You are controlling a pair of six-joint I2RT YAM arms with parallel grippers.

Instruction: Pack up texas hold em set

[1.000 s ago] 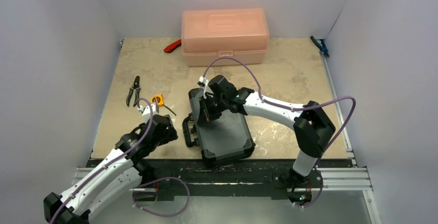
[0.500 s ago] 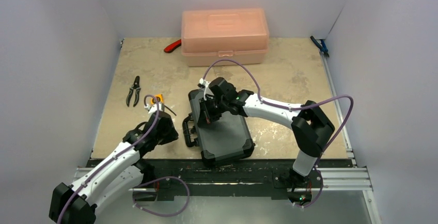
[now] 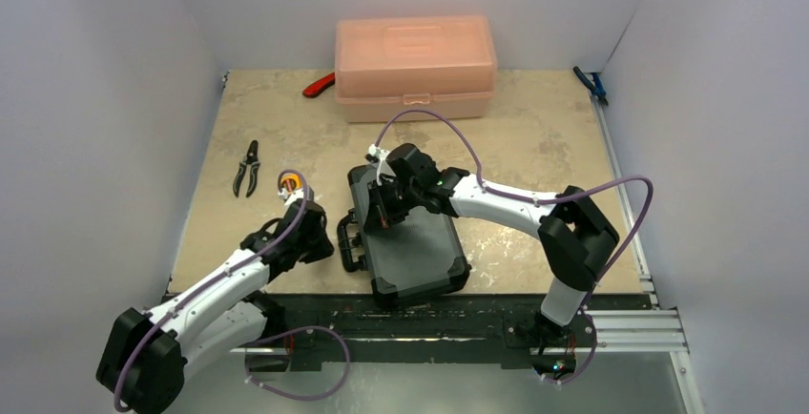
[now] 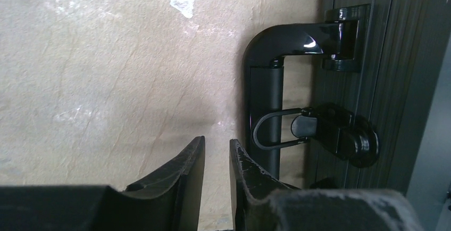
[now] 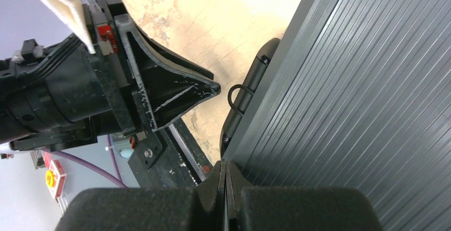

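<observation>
Soft, even light from above keeps the top view bright and nearly shadowless against its pale walls, while both wrist views run darker, with a small glare spot on the glossy briefcase handle and the left gripper lying blurred at the bottom edge — out of focus.

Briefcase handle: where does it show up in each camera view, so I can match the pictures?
Top external: the briefcase handle juts from the case's left edge, near picture centre.
Left wrist: it is the upright black bar right of centre.
Right wrist: it is the dark curved strip at centre, along the lid's edge.
Shared landmark: the ribbed lid.
</observation>
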